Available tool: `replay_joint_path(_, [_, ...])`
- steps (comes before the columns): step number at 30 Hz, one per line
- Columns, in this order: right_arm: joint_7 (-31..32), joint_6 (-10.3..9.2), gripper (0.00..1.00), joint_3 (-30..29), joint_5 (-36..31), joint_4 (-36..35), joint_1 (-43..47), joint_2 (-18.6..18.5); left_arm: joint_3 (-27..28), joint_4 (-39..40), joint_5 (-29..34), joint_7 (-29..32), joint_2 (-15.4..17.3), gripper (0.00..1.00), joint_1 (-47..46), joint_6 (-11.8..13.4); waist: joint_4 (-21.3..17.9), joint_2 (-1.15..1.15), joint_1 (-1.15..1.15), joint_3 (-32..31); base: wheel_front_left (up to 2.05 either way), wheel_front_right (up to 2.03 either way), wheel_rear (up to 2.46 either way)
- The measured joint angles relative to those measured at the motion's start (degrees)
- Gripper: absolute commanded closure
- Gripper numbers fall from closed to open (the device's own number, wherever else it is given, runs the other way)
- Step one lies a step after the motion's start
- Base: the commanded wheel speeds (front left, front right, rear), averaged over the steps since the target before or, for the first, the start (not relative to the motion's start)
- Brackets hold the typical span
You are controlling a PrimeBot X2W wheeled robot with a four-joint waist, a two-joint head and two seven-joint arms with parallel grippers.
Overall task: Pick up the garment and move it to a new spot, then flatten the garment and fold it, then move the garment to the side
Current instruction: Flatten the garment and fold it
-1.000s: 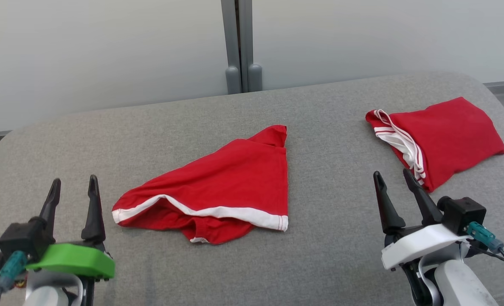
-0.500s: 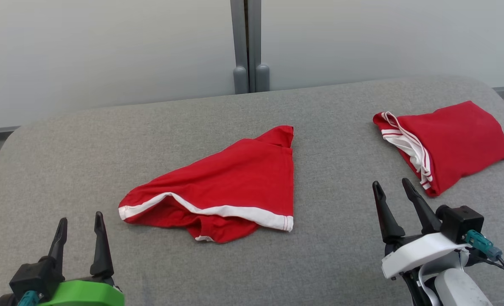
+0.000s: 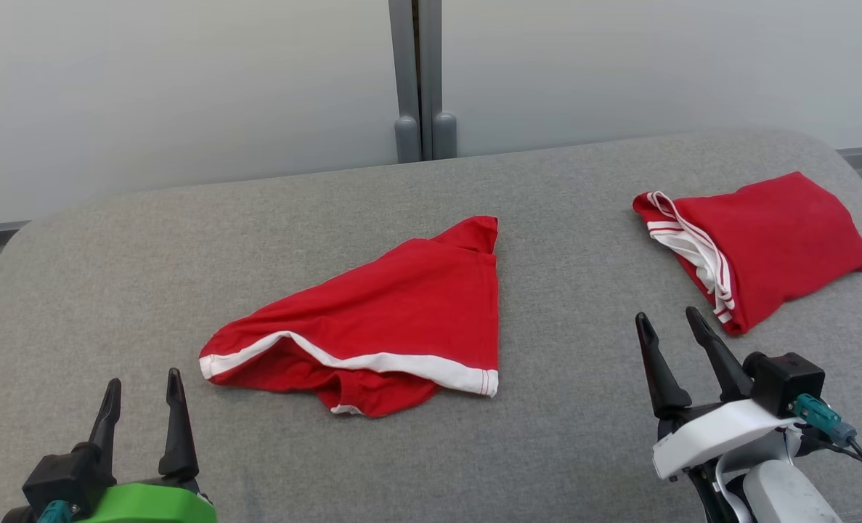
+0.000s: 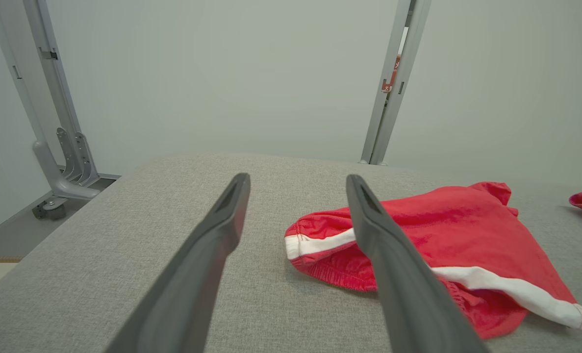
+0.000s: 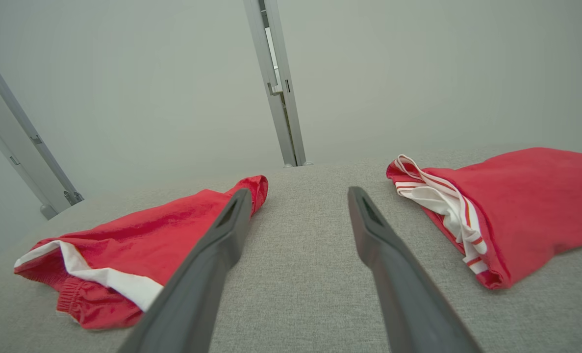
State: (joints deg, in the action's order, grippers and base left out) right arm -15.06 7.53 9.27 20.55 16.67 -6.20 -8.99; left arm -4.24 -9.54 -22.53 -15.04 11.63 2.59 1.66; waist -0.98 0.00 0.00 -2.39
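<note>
A crumpled red garment (image 3: 387, 327) with a white band along its hem lies loosely in the middle of the grey padded table (image 3: 568, 421). My left gripper (image 3: 144, 376) stands open at the lower left, short of the garment's left end and apart from it. In the left wrist view the garment (image 4: 462, 230) lies just past the right finger of that gripper (image 4: 298, 177). My right gripper (image 3: 666, 313) is open at the lower right, holding nothing. In the right wrist view this gripper (image 5: 298, 191) points at bare table beside the garment (image 5: 139, 230).
A second red garment (image 3: 765, 240) with white stripes lies folded at the table's far right, also in the right wrist view (image 5: 531, 196). A grey post (image 3: 417, 80) and pale wall panels stand behind the table's rounded far edge.
My left gripper has drawn back toward the near edge, lower in the head view. The right gripper has pulled back a little. The camera shifted slightly. Both garments lie as before.
</note>
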Motion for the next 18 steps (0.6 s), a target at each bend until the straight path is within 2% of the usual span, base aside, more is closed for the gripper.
replay_joint_path(6, [0.0,0.0,0.0,0.05,0.02,0.11,-0.01,-0.13,0.7,-0.51,0.99,0.0,-0.59,0.0,-0.04,-0.73,0.07,0.0,0.0,0.13,0.0,0.0,0.0])
replay_joint_path(11, [0.03,0.0,0.0,2.35,0.66,1.49,-0.55,-0.35,0.8,-1.34,-0.44,0.89,-0.52,0.0,-1.62,-3.12,0.54,0.0,0.0,0.45,0.0,0.0,0.0])
replay_joint_path(13, [2.82,-0.01,0.0,5.65,1.9,3.39,-1.76,-0.62,0.56,-1.8,-2.79,5.93,0.54,0.0,-3.66,-4.74,0.87,0.0,0.0,0.67,0.0,0.0,0.0])
replay_joint_path(18, [12.15,-0.04,0.0,13.06,7.76,7.91,-6.04,0.01,-1.04,-3.44,-7.99,22.01,4.26,0.0,-8.89,-7.0,1.84,0.0,0.0,1.52,0.0,0.0,0.0])
